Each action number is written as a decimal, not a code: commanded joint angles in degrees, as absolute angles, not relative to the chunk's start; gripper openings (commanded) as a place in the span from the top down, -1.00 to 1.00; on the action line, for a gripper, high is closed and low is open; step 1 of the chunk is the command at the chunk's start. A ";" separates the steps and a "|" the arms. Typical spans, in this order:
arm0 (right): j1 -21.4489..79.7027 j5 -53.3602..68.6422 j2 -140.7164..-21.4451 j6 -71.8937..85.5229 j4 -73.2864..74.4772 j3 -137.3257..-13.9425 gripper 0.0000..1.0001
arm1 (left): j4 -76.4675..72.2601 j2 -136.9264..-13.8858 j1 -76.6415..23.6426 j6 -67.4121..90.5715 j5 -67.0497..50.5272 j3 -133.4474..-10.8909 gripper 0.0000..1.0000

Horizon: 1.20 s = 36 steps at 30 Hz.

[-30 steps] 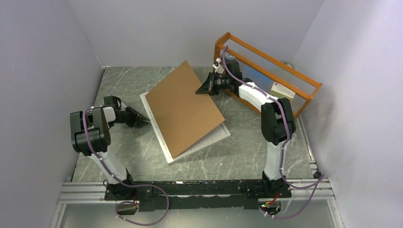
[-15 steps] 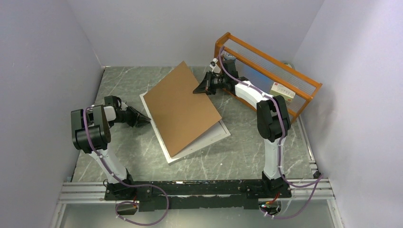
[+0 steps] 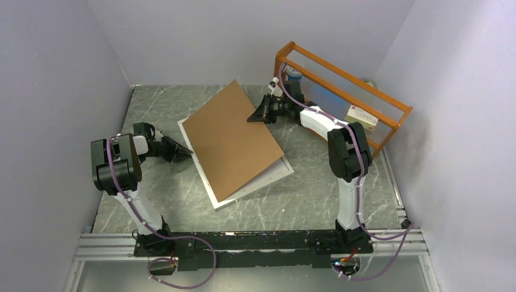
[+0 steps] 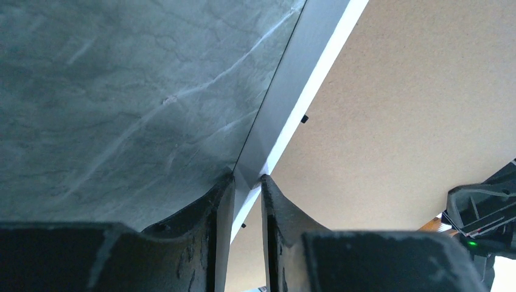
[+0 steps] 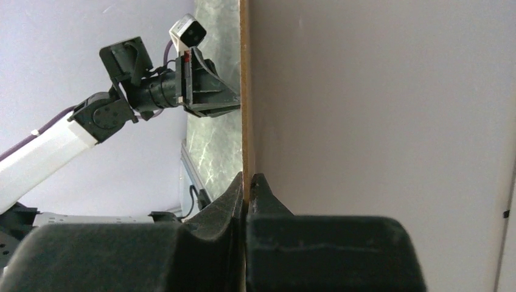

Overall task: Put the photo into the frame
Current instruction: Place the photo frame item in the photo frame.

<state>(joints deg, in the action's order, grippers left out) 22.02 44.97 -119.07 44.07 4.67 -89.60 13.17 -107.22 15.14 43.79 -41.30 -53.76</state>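
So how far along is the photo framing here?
Done: backing board stands tilted up over the frame. In hand: right fingers pinch its raised far edge; left fingers clamp the frame's border. Left: the board must go down flat into the frame; whether the photo is already in is not visible.

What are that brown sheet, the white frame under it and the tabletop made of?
The brown sheet looks like fibreboard or stiff card: matt, with an even tan, faintly speckled face and a thin raw edge. The white frame is smooth, either painted wood or plastic; I cannot tell which. The tabletop shows a grey-green marble pattern with pale veins and a slight sheen, and may be only a printed surface.
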 commanded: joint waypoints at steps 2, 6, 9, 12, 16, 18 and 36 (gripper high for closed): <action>24.02 44.56 -117.74 41.17 3.64 -89.40 0.88 | 12.77 -108.69 14.85 43.79 -40.79 -54.50 0.45; 25.54 42.90 -118.52 36.76 8.95 -90.75 0.64 | 14.56 -108.28 14.85 42.66 -38.95 -55.28 0.47; 26.06 41.42 -118.12 35.55 9.92 -90.23 0.42 | 15.29 -108.27 14.86 42.26 -38.89 -55.94 0.47; 26.10 40.01 -117.75 33.97 12.01 -90.90 0.17 | 16.00 -108.28 14.90 41.98 -38.64 -56.61 0.48; 26.42 37.25 -118.80 29.63 19.24 -94.44 -0.29 | 18.88 -107.73 14.87 41.66 -35.61 -58.08 0.46; 26.50 35.24 -119.23 27.88 21.55 -95.85 -0.52 | 19.76 -107.62 14.85 41.38 -34.79 -58.70 0.44; 26.54 21.52 -122.86 15.59 26.99 -98.19 -0.79 | 20.14 -108.46 14.86 41.33 -36.19 -58.14 0.39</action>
<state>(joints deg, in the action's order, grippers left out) 26.50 23.79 -122.39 18.39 28.23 -95.83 19.99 -107.55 14.92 42.22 -36.56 -58.28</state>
